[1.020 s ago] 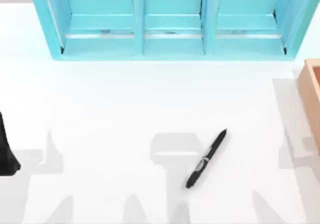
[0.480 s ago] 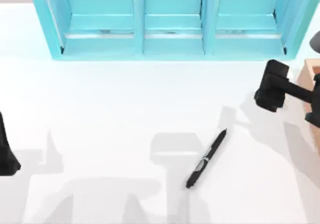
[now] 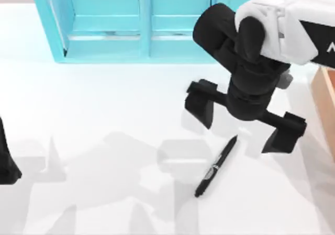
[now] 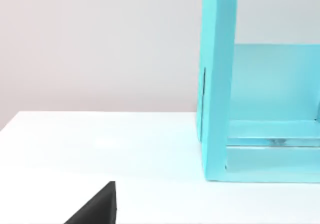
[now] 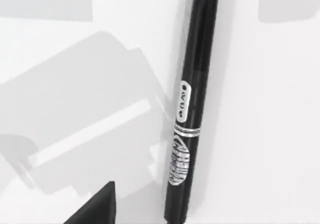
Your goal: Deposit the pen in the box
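Right gripper (image 3: 243,119) hangs above the table (image 3: 104,114), right of centre, fingers spread wide apart and grasping nothing: one finger (image 3: 200,103) toward the shelf side, the other (image 3: 285,132) nearer the right edge. White-and-black arm reaches in from the upper right, covering part of the turquoise shelf (image 3: 104,31). Pen (image 3: 215,166) lies flat on the table just below the gripper in the top view, set on a diagonal, one end up toward the gap between the fingers, the other down toward the near edge. No contact between fingers and pen visible. Right wrist view looks straight down on the pen (image 5: 189,114): black barrel, silver band at mid-length, white marking on the clip, lying on white surface crossed by grey shadows. Box (image 3: 325,104), tan, sits at the right table edge, partly cut off by the frame, apart from the pen. Left arm parked at the left edge; its gripper (image 3: 6,161) shows as a dark shape there, finger state cannot be told. Left wrist view: shelf end wall (image 4: 217,84) standing on the table, pale wall behind.
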`<state>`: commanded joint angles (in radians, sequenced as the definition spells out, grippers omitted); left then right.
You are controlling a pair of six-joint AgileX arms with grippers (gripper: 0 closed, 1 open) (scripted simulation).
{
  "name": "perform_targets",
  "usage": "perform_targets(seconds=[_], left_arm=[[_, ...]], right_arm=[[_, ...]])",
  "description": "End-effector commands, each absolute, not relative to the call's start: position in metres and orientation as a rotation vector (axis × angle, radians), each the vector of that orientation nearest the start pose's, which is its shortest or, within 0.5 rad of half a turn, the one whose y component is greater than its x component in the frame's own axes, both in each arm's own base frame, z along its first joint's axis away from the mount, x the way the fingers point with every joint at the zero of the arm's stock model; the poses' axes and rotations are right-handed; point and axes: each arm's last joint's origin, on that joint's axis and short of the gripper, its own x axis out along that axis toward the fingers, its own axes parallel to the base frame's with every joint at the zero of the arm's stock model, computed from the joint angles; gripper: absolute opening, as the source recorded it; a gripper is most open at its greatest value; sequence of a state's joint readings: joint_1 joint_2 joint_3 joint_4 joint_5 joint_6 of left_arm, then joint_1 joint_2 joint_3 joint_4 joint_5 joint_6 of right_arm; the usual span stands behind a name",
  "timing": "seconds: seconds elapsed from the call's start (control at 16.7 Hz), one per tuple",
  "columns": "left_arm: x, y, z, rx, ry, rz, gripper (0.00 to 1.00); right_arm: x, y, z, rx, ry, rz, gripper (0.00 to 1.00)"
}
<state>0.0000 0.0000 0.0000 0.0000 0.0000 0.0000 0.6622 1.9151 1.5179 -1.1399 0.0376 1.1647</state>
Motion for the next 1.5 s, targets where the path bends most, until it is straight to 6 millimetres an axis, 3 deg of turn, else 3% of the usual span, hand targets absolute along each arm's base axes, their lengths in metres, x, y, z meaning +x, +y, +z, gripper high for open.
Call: perform_targets(seconds=[0.3,0.78,1.26,1.5], left_arm=[[0.106,-0.001,0.16,0.0,0.0,0.0,1.0],[0.106,-0.001,0.16,0.0,0.0,0.0,1.0],[0.106,-0.001,0.16,0.0,0.0,0.0,1.0],[0.106,-0.001,0.16,0.0,0.0,0.0,1.0]], right_arm=[[0.316,0.255,0.187,0.399,1.545,-0.535,1.0],[0.318,0.255,0.18,0.401,1.549,-0.549,1.0],[0.314,0.25,0.094,0.405,1.545,-0.542,1.0],[0.312,0.249,0.086,0.401,1.548,-0.546,1.0]])
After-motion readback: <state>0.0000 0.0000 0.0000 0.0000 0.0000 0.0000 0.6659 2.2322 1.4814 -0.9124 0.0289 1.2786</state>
